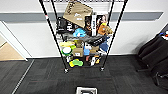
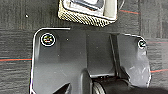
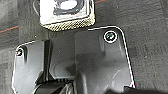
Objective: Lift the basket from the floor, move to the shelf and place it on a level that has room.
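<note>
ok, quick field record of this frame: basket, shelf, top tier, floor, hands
basket: on the floor, short of the shelf, in line with it; something dark inside
shelf: against the wall, lower tiers crowded with boxes and toys
top tier: only its edge is visible, contents unclear
floor: dark carpet
hands: open or shut, cannot tell

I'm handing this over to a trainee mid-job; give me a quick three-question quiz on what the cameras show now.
1. True or false: the cream-and-black checkered woven basket sits on the dark carpeted floor.
2. Which is fuller on the tall black wire rack: A) the top wire tier, B) the middle tiers?
3. What lies against the wall to the right of the rack?

Key: 1 true. 2 B. 3 Black chairs.
</note>
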Robot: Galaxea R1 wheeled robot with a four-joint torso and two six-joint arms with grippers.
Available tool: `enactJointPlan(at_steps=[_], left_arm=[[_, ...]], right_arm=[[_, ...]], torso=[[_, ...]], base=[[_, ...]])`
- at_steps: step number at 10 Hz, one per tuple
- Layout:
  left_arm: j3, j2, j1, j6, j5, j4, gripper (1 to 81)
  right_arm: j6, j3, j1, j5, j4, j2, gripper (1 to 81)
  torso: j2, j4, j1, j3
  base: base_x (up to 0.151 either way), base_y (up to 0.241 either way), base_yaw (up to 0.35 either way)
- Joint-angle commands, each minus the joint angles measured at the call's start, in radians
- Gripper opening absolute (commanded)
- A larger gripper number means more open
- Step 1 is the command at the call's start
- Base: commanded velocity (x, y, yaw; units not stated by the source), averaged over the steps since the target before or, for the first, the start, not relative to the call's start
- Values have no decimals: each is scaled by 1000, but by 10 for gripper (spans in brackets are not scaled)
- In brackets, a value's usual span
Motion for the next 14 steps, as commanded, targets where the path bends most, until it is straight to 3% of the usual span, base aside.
enactJointPlan(at_steps=[1, 9, 10, 12, 14], left_arm=[[4, -15, -29, 1, 57, 0, 811], [-20, -21, -89, -4, 70, -79, 811], [-22, -21, -101, -4, 87, -82, 811], [-22, -18, -139, -4, 135, -84, 811], [-22, -13, -184, -5, 164, -88, 811]], right_arm=[[1, 1, 35, -56, 7, -12, 811], [3, 0, 33, -56, 7, -9, 811], [1, 0, 32, -57, 5, -8, 811], [1, 1, 36, -57, 5, -8, 811], [1, 6, 32, -59, 5, -8, 811]], torso=[[-100, 0, 64, 0], [-344, 0, 216, 0], [-379, 0, 238, -93], [-434, 0, 272, -103], [-493, 0, 309, -154]], base=[[0, 0, 0], [0, 0, 0], [0, 0, 0], [0, 0, 0], [0, 0, 0]])
